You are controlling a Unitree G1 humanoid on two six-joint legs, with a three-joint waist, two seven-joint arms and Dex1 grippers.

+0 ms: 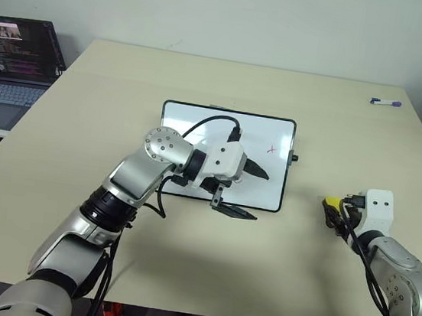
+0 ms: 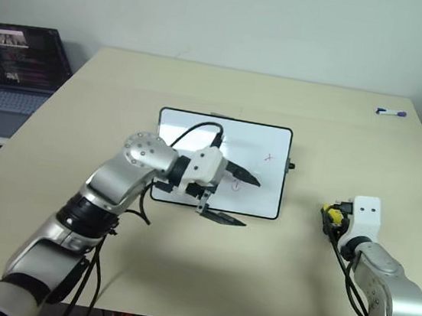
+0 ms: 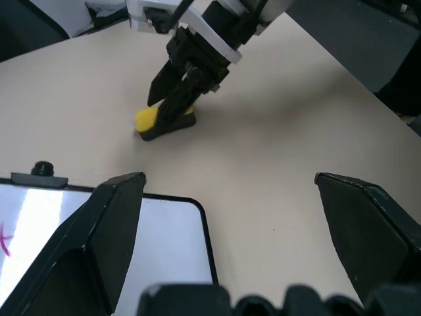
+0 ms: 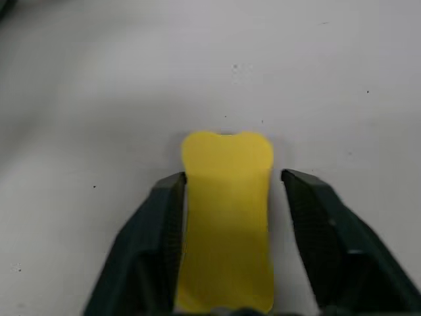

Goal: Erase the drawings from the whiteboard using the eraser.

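Eraser between the right pincer's fingers, on the table right of the whiteboard

Your right gripper [image 4: 227, 224] straddles the eraser [image 4: 227, 204], one finger touching its side, the other just clear: closing, not yet clenched; the eraser's long axis runs along the fingers, pointing away from you; the whiteboard [image 1: 200, 118] lies to its left; the left gripper [image 1: 242, 189] hangs released over the board's right part, near the red x [image 1: 272, 148].

Looks like office or robotics lab room. Plain pale wall [image 1: 236, 15] behind large beige table [image 1: 184, 255]. Open laptop [image 1: 11, 64] with lit screen on lower side desk at robot's left. Small whiteboard [image 1: 200, 122] and marker pen [image 1: 385, 102] on tabletop. No household or kitchen furnishings around; bare, work-oriented setup.
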